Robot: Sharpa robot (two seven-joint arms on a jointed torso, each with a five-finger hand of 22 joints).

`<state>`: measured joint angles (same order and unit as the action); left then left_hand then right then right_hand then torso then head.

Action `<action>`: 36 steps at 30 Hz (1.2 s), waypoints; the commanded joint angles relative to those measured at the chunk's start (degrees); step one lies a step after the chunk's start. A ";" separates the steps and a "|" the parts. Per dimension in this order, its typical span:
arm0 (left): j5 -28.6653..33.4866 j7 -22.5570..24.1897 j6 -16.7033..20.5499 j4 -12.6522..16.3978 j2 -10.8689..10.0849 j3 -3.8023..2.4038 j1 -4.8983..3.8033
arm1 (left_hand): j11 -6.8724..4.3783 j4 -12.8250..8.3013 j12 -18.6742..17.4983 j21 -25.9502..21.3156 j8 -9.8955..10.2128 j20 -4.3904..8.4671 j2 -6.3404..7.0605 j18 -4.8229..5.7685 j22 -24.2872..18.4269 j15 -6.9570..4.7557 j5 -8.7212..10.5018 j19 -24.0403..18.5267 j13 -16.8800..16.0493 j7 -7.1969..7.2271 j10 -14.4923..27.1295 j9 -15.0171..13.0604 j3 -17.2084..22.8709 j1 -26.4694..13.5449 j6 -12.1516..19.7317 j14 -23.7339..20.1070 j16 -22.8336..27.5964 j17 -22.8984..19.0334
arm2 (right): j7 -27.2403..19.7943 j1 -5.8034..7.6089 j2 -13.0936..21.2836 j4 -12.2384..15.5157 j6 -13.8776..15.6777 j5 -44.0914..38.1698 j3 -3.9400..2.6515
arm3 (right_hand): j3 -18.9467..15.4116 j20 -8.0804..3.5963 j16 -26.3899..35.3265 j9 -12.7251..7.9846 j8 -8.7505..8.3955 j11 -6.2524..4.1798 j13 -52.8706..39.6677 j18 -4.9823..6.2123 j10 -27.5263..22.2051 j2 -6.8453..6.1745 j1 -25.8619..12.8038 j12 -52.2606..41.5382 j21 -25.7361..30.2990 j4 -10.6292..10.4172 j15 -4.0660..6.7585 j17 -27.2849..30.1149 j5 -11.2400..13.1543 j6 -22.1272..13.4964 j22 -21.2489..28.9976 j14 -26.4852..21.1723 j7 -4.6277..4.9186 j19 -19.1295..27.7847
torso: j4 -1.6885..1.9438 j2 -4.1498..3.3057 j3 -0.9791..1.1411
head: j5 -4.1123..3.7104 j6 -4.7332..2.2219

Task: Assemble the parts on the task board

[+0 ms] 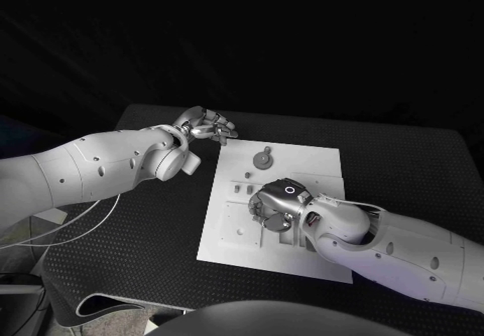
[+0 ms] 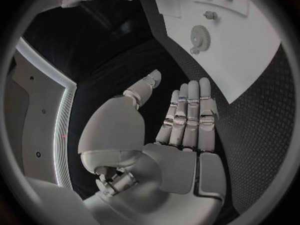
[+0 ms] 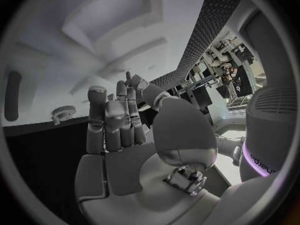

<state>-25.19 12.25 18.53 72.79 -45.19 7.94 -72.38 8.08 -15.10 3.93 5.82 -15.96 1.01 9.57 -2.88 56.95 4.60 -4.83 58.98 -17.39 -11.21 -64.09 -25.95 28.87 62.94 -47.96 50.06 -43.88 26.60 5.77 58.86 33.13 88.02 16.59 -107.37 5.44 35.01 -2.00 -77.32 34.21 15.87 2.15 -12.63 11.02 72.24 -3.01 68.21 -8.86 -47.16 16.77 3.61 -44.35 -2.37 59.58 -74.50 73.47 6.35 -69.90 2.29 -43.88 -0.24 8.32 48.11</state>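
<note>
The left silver many-fingered hand point(image 1: 207, 126) hovers over the black tabletop just off the far left corner of the white rectangular task board point(image 1: 321, 162), fingers straight and side by side, holding nothing. A small grey toothed gear part point(image 1: 263, 159) lies on the board near its far edge, apart from both hands. The right silver hand point(image 1: 275, 203) is over the board's middle, covering several parts; whether it grips anything cannot be told.

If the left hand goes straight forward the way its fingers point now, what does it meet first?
Probably the near corner of the task board. The left hand points its flat fingers toward it, with bare table mat between; the gear lies further on.
</note>
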 commanded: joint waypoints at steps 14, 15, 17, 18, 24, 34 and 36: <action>0.20 0.33 -0.60 -0.02 0.39 -0.05 -0.18 | -0.01 -0.05 -0.05 -0.35 0.08 -0.21 -0.01 -0.77 -0.06 0.29 0.36 0.23 0.06 0.02 0.56 0.03 -0.41 -0.23 0.46 0.19 0.25 0.13 | -0.64 -0.05 -0.55 -0.80 -2.25 -0.29 0.18 | 0.05 -0.20 0.15 0.09 0.18 0.35 0.08 3.98 2.78 0.36 0.11 0.28 0.35 -0.07 0.30 -0.08 -0.36 -0.08 -0.09 -0.85 0.23 0.04 | -0.04 -0.01 0.07 | 0.40 0.20; 0.19 0.34 -0.61 -0.02 0.40 -0.05 -0.18 | -0.01 -0.04 -0.05 -0.35 0.08 -0.21 -0.02 -0.77 -0.06 0.29 0.36 0.23 0.06 0.02 0.56 0.03 -0.41 -0.23 0.47 0.19 0.25 0.14 | -0.64 -0.05 -0.56 -0.85 -2.33 -0.29 0.19 | 0.05 -0.20 0.15 0.09 0.18 0.35 0.08 3.98 2.79 0.36 0.11 0.29 0.35 -0.07 0.30 -0.08 -0.36 -0.08 -0.10 -0.85 0.23 0.04 | -0.04 -0.01 0.07 | 0.40 0.20; 0.19 0.31 -0.62 -0.03 0.44 -0.05 -0.18 | -0.01 -0.04 -0.05 -0.36 0.09 -0.21 -0.02 -0.77 -0.07 0.29 0.36 0.23 0.06 0.01 0.56 0.04 -0.42 -0.23 0.49 0.20 0.26 0.15 | -0.61 -0.05 -0.59 -0.94 -2.59 -0.31 0.21 | 0.05 -0.20 0.16 0.10 0.18 0.35 0.09 3.98 2.80 0.37 0.10 0.30 0.35 -0.06 0.30 -0.08 -0.36 -0.08 -0.10 -0.85 0.23 0.04 | -0.03 0.01 0.06 | 0.45 0.22; 0.19 0.31 -0.64 -0.02 0.44 -0.05 -0.18 | -0.01 -0.04 -0.05 -0.36 0.09 -0.21 -0.02 -0.77 -0.07 0.29 0.36 0.24 0.06 0.01 0.56 0.04 -0.42 -0.23 0.49 0.20 0.27 0.15 | -0.59 -0.05 -0.62 -0.99 -2.71 -0.35 0.22 | 0.04 -0.20 0.16 0.10 0.18 0.35 0.10 3.98 2.80 0.37 0.10 0.31 0.36 -0.06 0.30 -0.08 -0.36 -0.08 -0.10 -0.85 0.23 0.05 | -0.03 0.01 0.06 | 0.45 0.22; 0.19 0.28 -0.68 0.01 0.44 -0.05 -0.18 | -0.01 -0.02 -0.04 -0.38 0.09 -0.21 -0.03 -0.77 -0.08 0.30 0.36 0.24 0.06 0.00 0.57 0.04 -0.44 -0.24 0.51 0.20 0.29 0.19 | -0.44 -0.05 -1.08 -1.32 -2.94 -0.70 0.34 | 0.02 -0.19 0.18 0.10 0.17 0.36 0.13 3.98 2.81 0.39 0.05 0.36 0.37 -0.06 0.30 -0.09 -0.36 -0.11 -0.12 -0.85 0.24 0.07 | -0.05 0.00 0.02 | 0.49 0.22; 0.17 0.18 -0.64 0.05 0.36 -0.05 -0.34 | -0.01 -0.02 -0.04 -0.40 0.08 -0.21 -0.04 -0.77 -0.09 0.30 0.36 0.25 0.06 0.00 0.58 0.03 -0.45 -0.24 0.52 0.21 0.33 0.24 | -0.96 -0.03 -1.47 -1.55 -4.19 0.21 0.43 | -0.25 -0.06 0.34 0.11 0.10 0.45 0.30 3.98 2.77 0.28 -0.50 0.63 0.50 -0.13 0.20 -0.08 -0.36 -0.29 -0.17 -0.90 0.31 0.24 | -0.02 0.00 -0.05 | 0.45 0.37; 0.17 0.17 -0.62 0.05 0.33 -0.05 -0.38 | -0.01 -0.02 -0.03 -0.41 0.08 -0.21 -0.03 -0.77 -0.09 0.30 0.36 0.25 0.07 0.00 0.58 0.03 -0.46 -0.24 0.52 0.21 0.34 0.25 | -1.37 -0.02 -1.52 -1.69 -3.53 0.84 0.44 | -0.44 0.01 0.43 0.07 -0.04 0.57 0.43 3.98 2.58 0.07 -0.89 0.87 0.59 -0.15 0.09 -0.06 -0.36 -0.55 -0.18 -0.91 0.38 0.34 | -0.04 0.00 -0.05 | 0.44 0.39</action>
<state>-25.19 12.16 18.48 72.71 -44.92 7.94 -72.62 8.08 -15.10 3.93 5.60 -15.96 1.01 9.56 -2.64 56.92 4.60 -4.83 58.98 -17.40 -11.22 -64.09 -25.95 28.87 62.94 -47.97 50.06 -43.88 26.80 5.39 59.01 31.67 86.51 14.50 -107.25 5.69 34.77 -1.80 -77.09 34.27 15.80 2.15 -12.27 11.03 72.25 -3.09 67.91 -8.12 -46.90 16.68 3.41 -44.38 -2.66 59.07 -74.60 73.27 6.46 -69.70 2.26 -43.87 -0.25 8.80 48.42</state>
